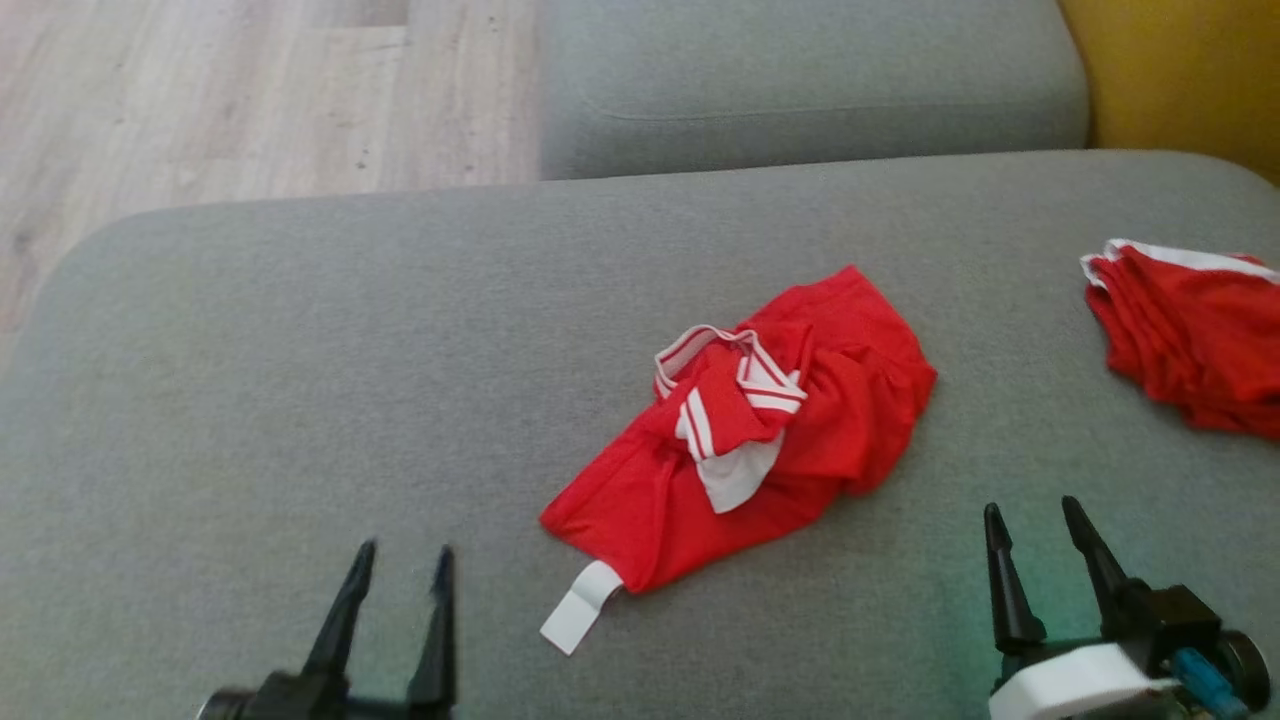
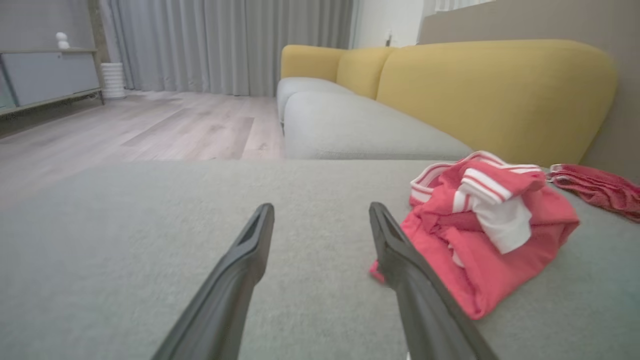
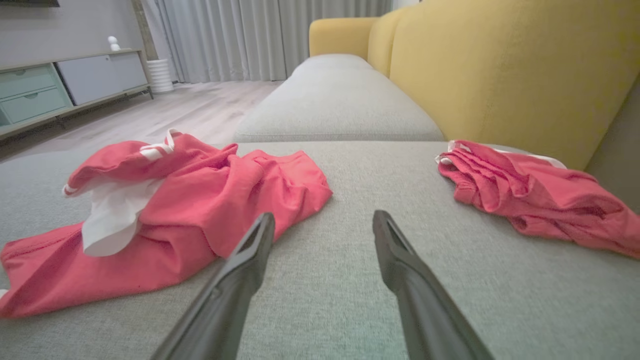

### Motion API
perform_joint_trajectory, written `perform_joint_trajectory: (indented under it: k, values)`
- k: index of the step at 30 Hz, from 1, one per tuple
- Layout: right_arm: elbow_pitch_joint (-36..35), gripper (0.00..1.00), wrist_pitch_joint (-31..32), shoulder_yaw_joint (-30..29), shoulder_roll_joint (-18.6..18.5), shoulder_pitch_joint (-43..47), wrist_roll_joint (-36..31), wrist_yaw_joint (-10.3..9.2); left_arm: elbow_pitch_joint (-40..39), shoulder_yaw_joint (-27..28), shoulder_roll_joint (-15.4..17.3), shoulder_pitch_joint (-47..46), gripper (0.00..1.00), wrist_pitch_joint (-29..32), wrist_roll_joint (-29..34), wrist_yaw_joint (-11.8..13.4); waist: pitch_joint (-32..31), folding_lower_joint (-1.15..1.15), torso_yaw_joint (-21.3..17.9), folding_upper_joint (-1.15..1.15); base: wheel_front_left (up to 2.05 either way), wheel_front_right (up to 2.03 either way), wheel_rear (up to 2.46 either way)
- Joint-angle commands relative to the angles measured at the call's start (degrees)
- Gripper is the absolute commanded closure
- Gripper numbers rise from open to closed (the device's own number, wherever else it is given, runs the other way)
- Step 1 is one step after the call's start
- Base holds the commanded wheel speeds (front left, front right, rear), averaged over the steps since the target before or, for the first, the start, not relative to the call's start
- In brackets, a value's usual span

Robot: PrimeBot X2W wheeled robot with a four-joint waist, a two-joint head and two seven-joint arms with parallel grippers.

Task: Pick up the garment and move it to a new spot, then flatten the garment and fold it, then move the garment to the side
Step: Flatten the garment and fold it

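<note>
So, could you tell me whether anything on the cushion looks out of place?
The red garment lies crumpled in the middle of the cushion, its striped collar twisted on top and a white tag poking out at the near end. A second garment sits bunched at the right edge.
</note>
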Motion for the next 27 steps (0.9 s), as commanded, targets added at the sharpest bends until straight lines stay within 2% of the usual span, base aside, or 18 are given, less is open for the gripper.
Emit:
perform_joint_trajectory:
  k: [1,5,12,14,15,19,21,23,24,25,27]
  values:
    - [-1.9,0.0,-0.6,1.8,-0.3,-3.1,0.3,-0.04,-2.1,0.7,-0.6,-4.1,0.0,-0.5,0.7,-0.5,0.4,0.0,-1.0,0.0,0.0,0.0,0.0]
    - [-2.7,0.0,-0.6,3.1,-0.3,-4.4,0.5,-0.04,1.5,-3.3,-0.5,-8.8,0.0,-0.2,1.4,-1.7,1.3,0.0,-3.3,0.0,0.0,0.0,0.0]
    - [-3.7,0.0,-0.6,4.9,-0.3,-6.2,1.6,-0.04,16.0,-8.3,0.4,-19.4,0.0,11.4,0.7,-2.4,3.5,0.0,-7.8,0.0,0.0,0.0,0.0]
    - [-3.6,0.0,-0.6,4.9,-0.3,-6.4,1.8,-0.04,20.0,-8.1,0.7,-21.5,0.0,13.7,0.7,-2.0,4.1,0.0,-8.9,0.0,0.0,0.0,0.0]
    - [-3.6,0.0,-0.6,5.0,-0.3,-6.4,2.1,-0.04,23.3,-7.5,0.8,-23.0,0.0,15.2,0.4,-1.2,4.5,0.0,-9.9,0.0,0.0,0.0,0.0]
    - [-3.5,0.0,-0.6,5.0,-0.3,-6.2,2.6,-0.04,28.3,-7.0,1.9,-24.9,0.0,16.8,1.5,1.6,4.9,0.0,-11.4,0.0,0.0,0.0,0.0]
    - [-3.6,0.0,-0.6,4.9,-0.3,-6.3,2.8,-0.04,29.8,-6.9,2.0,-25.3,0.0,17.6,1.2,1.8,5.2,0.0,-11.7,0.0,0.0,0.0,0.0]
    - [-3.5,0.0,-0.6,4.9,-0.3,-6.5,3.0,-0.04,30.9,-7.3,1.8,-25.5,0.0,18.3,0.4,0.8,5.3,0.0,-12.0,0.0,0.0,0.0,0.0]
    - [-3.5,0.0,-0.6,4.9,-0.3,-6.6,3.0,-0.04,31.2,-7.3,1.6,-25.5,0.62,18.8,-0.3,0.3,5.3,0.0,-12.0,0.0,0.0,0.0,0.0]
    - [-3.4,0.0,-0.6,4.9,-0.3,-6.7,3.1,-0.04,31.6,-7.5,1.3,-25.4,1.0,19.5,-1.1,-0.2,5.3,0.0,-12.1,0.0,0.0,0.0,0.0]
    - [-3.4,0.0,-0.6,5.0,-0.3,-6.8,3.1,-0.04,31.9,-7.9,1.1,-25.3,1.0,20.7,-2.1,-0.9,5.2,0.0,-12.2,0.0,0.0,0.0,0.0]
